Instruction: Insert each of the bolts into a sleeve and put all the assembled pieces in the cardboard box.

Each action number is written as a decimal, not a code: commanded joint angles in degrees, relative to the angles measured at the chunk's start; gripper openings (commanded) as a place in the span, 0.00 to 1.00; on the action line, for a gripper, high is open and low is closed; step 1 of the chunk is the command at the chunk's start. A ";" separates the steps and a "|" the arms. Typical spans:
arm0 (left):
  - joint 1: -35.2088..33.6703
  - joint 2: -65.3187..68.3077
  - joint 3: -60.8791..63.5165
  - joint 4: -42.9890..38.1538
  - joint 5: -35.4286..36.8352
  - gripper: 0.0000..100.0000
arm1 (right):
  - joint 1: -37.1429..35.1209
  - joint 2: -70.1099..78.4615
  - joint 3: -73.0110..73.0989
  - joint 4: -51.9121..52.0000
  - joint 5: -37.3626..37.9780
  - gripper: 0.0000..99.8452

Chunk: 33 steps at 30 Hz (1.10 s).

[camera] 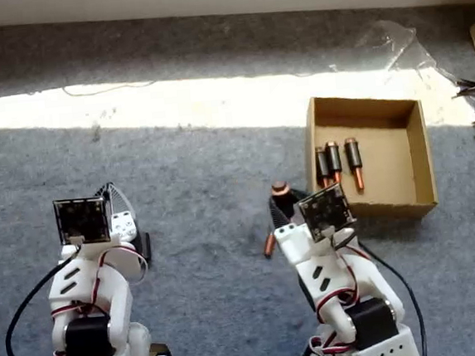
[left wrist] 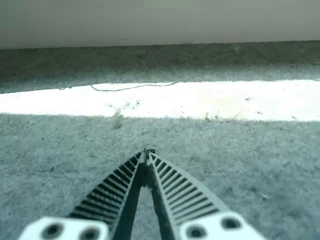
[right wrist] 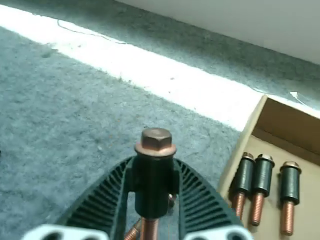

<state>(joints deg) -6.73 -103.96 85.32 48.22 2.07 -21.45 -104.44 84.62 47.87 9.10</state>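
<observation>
On the grey carpeted desk, the right tool [right wrist: 154,170] clamps a black sleeve [right wrist: 152,187] with a copper bolt [right wrist: 155,142] through it. The bolt's head sticks out past the fingertips, just beside the cardboard box [camera: 420,158]. Three assembled pieces [camera: 336,165] lie side by side inside the box, near the wall closest to that tool. The left tool [left wrist: 147,156] sits well apart, tips pressed together on nothing, above bare carpet.
</observation>
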 commanded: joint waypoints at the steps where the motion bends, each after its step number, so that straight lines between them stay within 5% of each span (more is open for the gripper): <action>1: -0.40 -0.75 1.36 1.05 -4.13 0.01 | 5.14 -0.48 -6.11 2.33 0.70 0.00; 11: -0.40 -0.75 1.63 9.05 -10.37 0.01 | 15.87 4.44 -11.30 6.11 6.68 0.00; 33: -0.57 -0.75 2.86 13.80 -10.55 0.01 | 28.70 82.33 -60.35 5.85 6.77 0.00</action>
<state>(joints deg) -6.73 -104.04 88.66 62.11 -8.13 5.63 -29.27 32.66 54.20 15.16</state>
